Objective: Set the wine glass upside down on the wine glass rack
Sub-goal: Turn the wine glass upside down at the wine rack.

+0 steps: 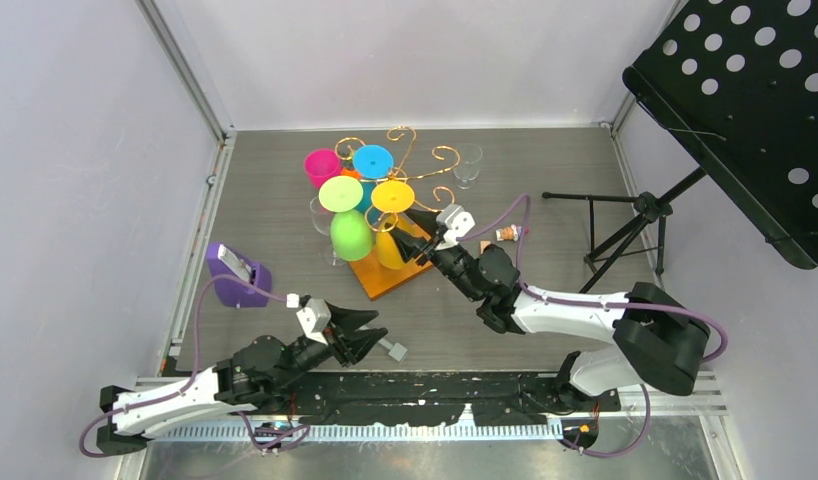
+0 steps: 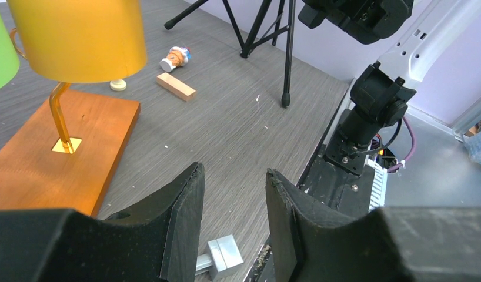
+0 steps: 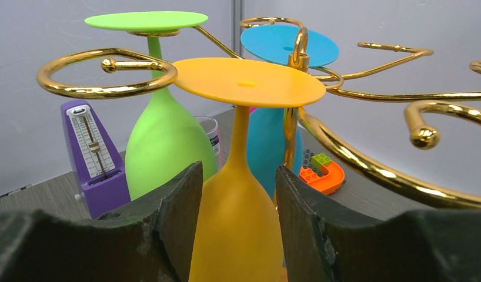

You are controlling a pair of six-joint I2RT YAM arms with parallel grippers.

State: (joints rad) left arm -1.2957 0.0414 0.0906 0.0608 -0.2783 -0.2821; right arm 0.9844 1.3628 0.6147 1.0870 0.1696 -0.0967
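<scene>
Right gripper [image 3: 236,170] straddled yellow wine glass [image 3: 235,235] on wine glass rack [image 3: 367,167] — clamping indeterminate, green glass [image 3: 164,147] crowding frame left, left gripper [image 2: 234,170] parted over table [image 2: 238,129].

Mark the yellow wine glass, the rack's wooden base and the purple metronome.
yellow wine glass [image 3: 237,205]: right wrist view, on its bowl.
rack's wooden base [image 2: 100,124]: left wrist view, bare top surface.
purple metronome [image 3: 92,154]: right wrist view, front face.

Bare tabletop [image 2: 238,117] lies open between the left tool [image 2: 233,171] and the rack's orange base [image 2: 103,117], save a small grey block [image 2: 225,254] just ahead of its spread fingers. The right tool [image 3: 239,169] is hemmed in: the yellow wine glass [image 3: 238,235] fills its finger gap, gold scrolled arms [image 3: 367,166] arch overhead, the green glass [image 3: 164,147] crowds beside it. A tripod [image 1: 647,207] stands on the table's right side, a purple metronome [image 1: 235,278] on the left.
</scene>
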